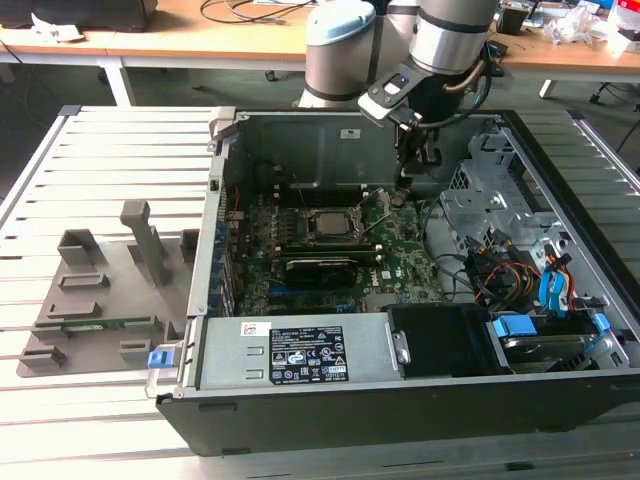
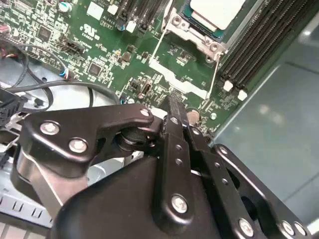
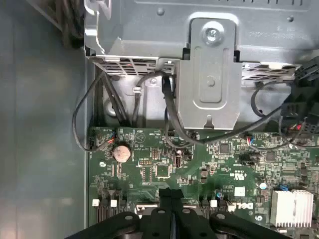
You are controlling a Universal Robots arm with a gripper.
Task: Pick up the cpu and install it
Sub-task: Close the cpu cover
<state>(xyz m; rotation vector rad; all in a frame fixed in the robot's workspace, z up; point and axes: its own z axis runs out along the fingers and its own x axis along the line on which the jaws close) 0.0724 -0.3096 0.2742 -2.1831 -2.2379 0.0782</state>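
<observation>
The cpu (image 1: 327,222), a small silvery-grey square, lies in the black socket frame on the green motherboard (image 1: 400,262) inside the open computer case. In the second wrist view the cpu (image 2: 217,11) sits in that frame with thin metal levers beside it. My gripper (image 1: 428,157) hangs above the board's far corner, toward the exterior view's right of the cpu and apart from it. Its black fingers (image 2: 174,110) are pressed together with nothing between them. The first wrist view shows the same shut gripper (image 3: 171,198) over the board near a round coin battery (image 3: 121,152).
Grey plastic holder blocks (image 1: 100,290) stand on the slatted table at the exterior view's left. Inside the case are a power supply (image 1: 300,352) at the front, a metal drive cage (image 1: 490,205), loose cables (image 1: 500,275) with blue connectors, and tall case walls around the board.
</observation>
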